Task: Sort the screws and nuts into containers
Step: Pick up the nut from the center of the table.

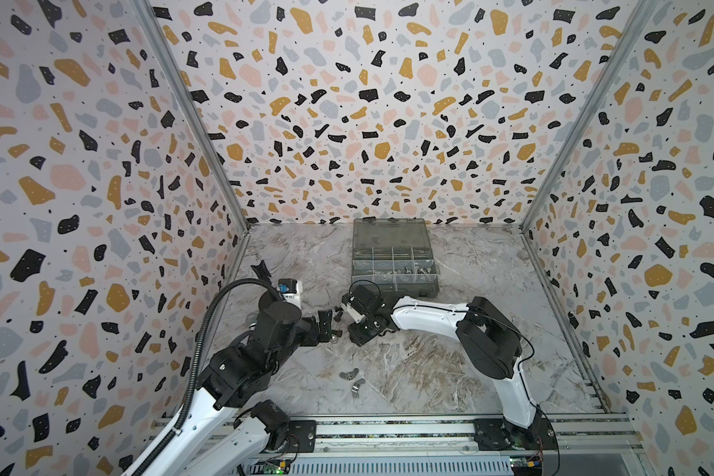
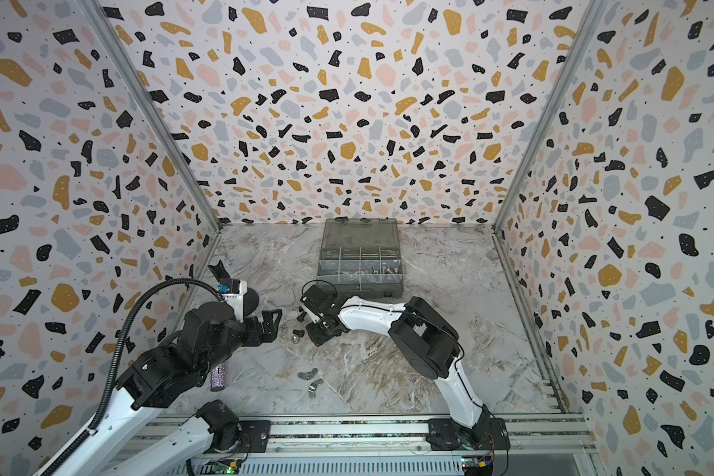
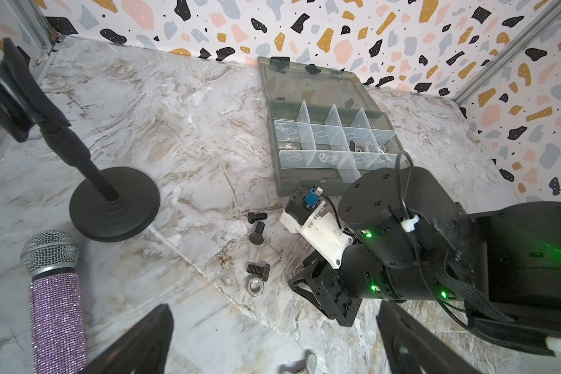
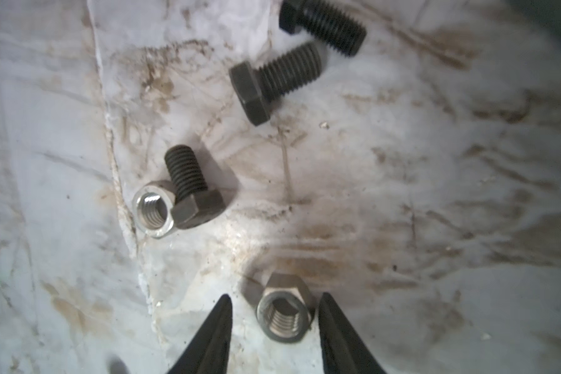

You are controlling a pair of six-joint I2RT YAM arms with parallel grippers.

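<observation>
Three black screws (image 4: 272, 81) lie loose on the marble. One of them touches a silver hex nut (image 4: 154, 209). My right gripper (image 4: 275, 296) is down at the table, open, with a second silver hex nut (image 4: 284, 315) standing between its fingers; a gap shows on one side. My left gripper (image 3: 274, 307) hovers wide open beside them, holding nothing. Two wing nuts (image 2: 306, 375) lie nearer the front. The containers are compartments of the grey organizer box (image 1: 392, 263) behind, lid open; some hold silver pieces (image 3: 366, 147).
A black round-based stand (image 3: 114, 204) is at the left, and a glittery purple microphone (image 3: 55, 291) lies near the left arm. Patterned walls close in three sides, and the arms' mounting rail runs along the front edge.
</observation>
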